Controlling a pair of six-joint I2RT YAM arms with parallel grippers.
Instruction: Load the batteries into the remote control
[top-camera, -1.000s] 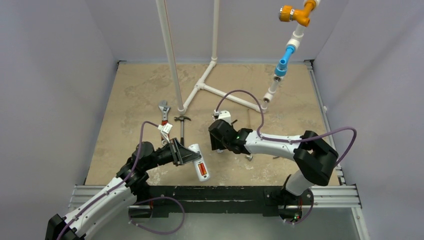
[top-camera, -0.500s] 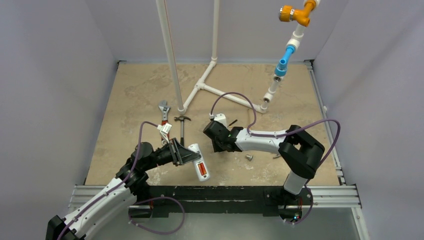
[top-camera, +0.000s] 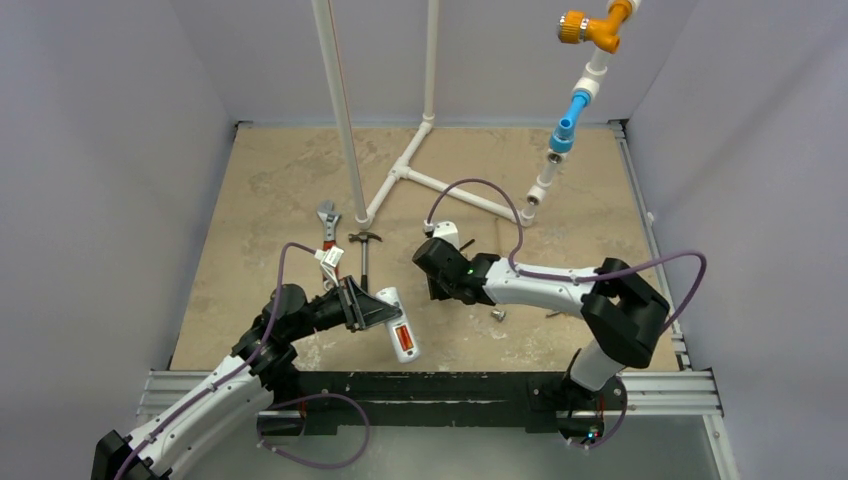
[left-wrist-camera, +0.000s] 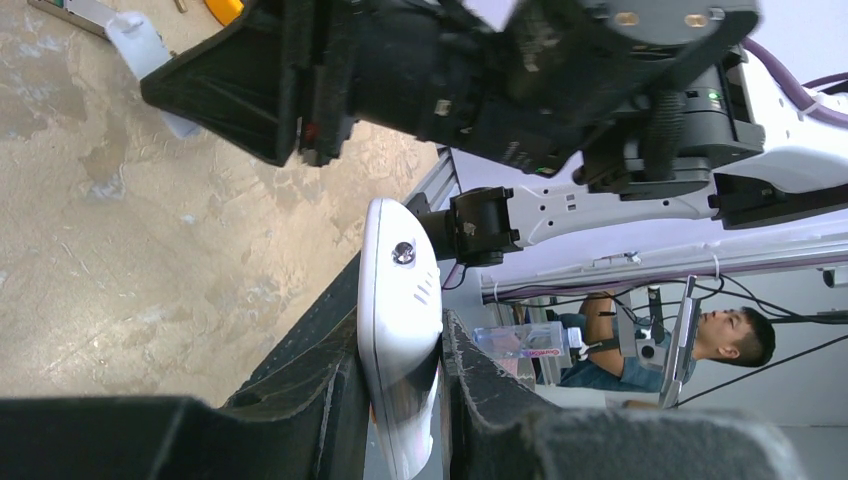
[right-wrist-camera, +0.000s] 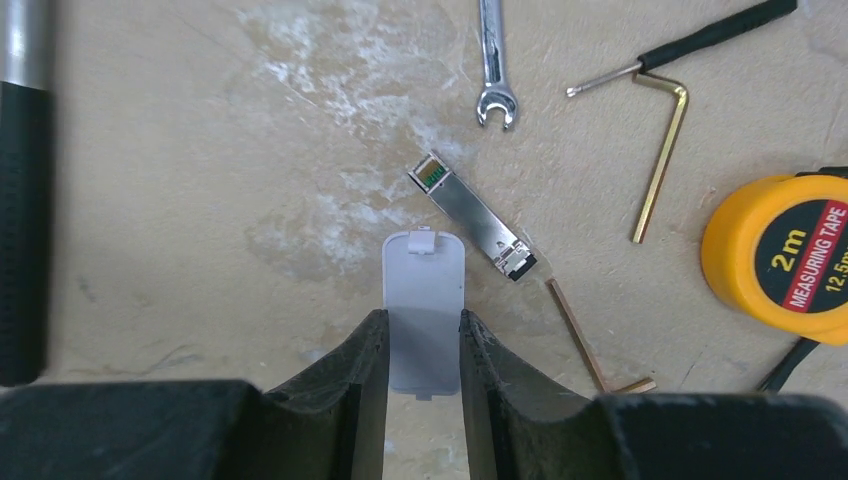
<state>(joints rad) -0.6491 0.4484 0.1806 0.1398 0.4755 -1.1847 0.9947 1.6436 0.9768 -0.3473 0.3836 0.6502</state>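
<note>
My left gripper (top-camera: 375, 312) is shut on the white remote control (top-camera: 398, 322), holding it off the table near the front edge with its back up. An orange-red battery (top-camera: 403, 340) shows in the open recess. In the left wrist view the remote control (left-wrist-camera: 400, 290) stands edge-on, pinched between the fingers of the left gripper (left-wrist-camera: 398, 335). My right gripper (top-camera: 440, 285) points down at the table to the right of the remote. In the right wrist view the right gripper (right-wrist-camera: 423, 318) has its jaws against both long edges of a pale flat battery cover (right-wrist-camera: 424, 275).
An orange tape measure (right-wrist-camera: 780, 255), a hex key (right-wrist-camera: 660, 150), a small spanner (right-wrist-camera: 492, 60), a metal module (right-wrist-camera: 470, 215) and a thin copper rod (right-wrist-camera: 580, 335) lie around the cover. A hammer (top-camera: 365, 255), an adjustable wrench (top-camera: 327, 225) and a white pipe frame (top-camera: 410, 175) stand further back.
The right gripper's jaws have closed in on the battery cover, and that arm swung slightly left and back. The left arm and remote have not moved.
</note>
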